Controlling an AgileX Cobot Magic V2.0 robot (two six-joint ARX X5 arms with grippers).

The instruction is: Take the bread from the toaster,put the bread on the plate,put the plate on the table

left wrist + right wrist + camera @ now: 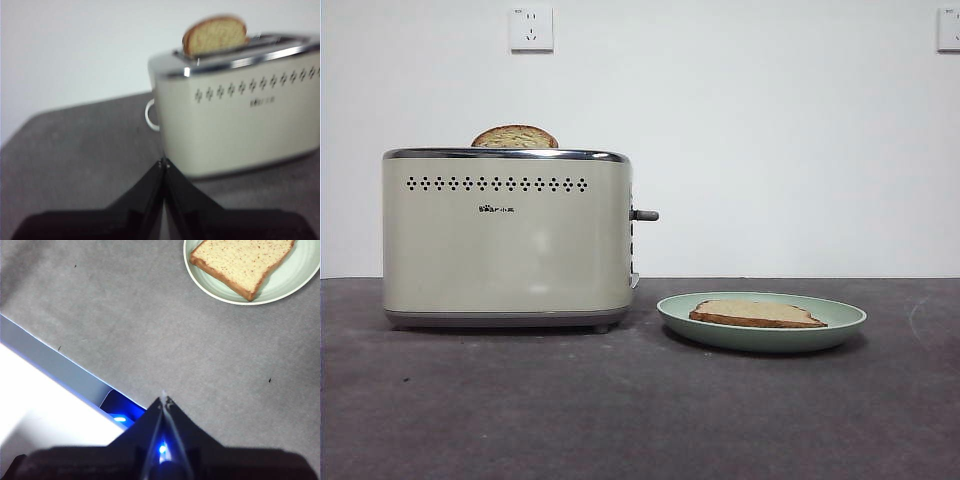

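The bread [755, 314] lies flat on the pale green plate [842, 318], which rests on the table [620, 410] to the right of the cream toaster [505, 240]. In the right wrist view the bread [240, 262] and plate [295, 282] lie well beyond my right gripper [163, 401], which is shut and holds nothing. Also shut and holding nothing, my left gripper [164, 163] hovers over the table a short way from the toaster [240, 120], near one end of it. Neither arm shows in the front view.
A rounded, speckled brown slice [515, 137] pokes out of the toaster's slot, also seen as the dome-topped slice [215, 34]. The grey lever [645, 215] juts from the toaster's right side. The table's edge [60, 365] runs close beside the right gripper.
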